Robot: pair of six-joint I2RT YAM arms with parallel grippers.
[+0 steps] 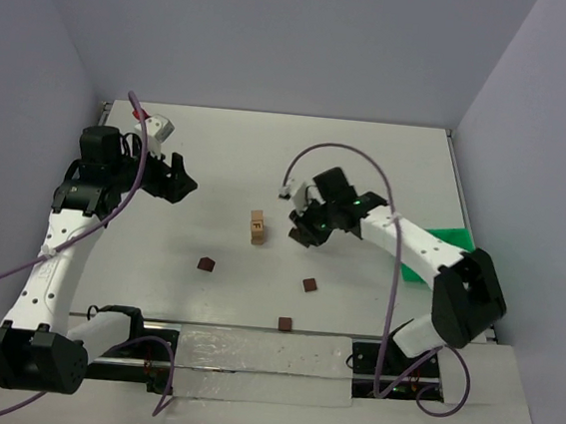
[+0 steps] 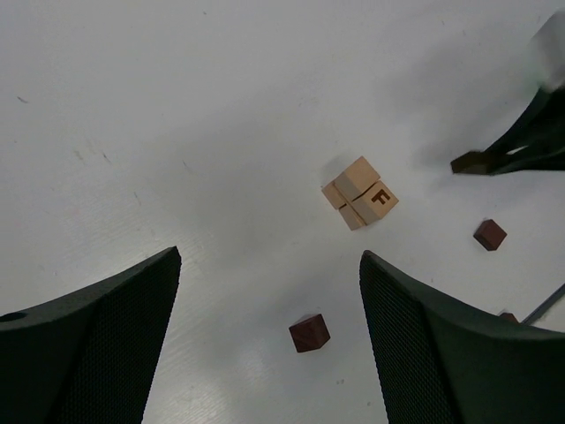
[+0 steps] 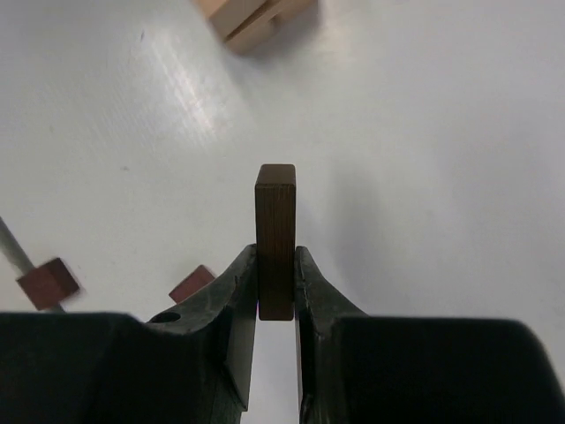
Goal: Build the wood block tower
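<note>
The wood block tower [image 1: 256, 227] is a short stack of light tan blocks in mid-table, one face marked with an F; it also shows in the left wrist view [image 2: 360, 192] and at the top edge of the right wrist view [image 3: 252, 18]. My right gripper [image 3: 275, 252] is shut on a dark brown brick [image 3: 275, 230] that sticks out past its fingertips. It hovers just right of the tower [image 1: 299, 236]. My left gripper [image 2: 269, 258] is open and holds nothing. It hangs left of the tower [image 1: 180, 184], above a loose dark cube [image 2: 309, 333].
Three dark brown cubes lie on the white table: one front left [image 1: 206, 264], one front right [image 1: 309, 285] and one near the front rail [image 1: 284, 323]. A green plastic bin [image 1: 450, 250] sits at the right edge under the right arm.
</note>
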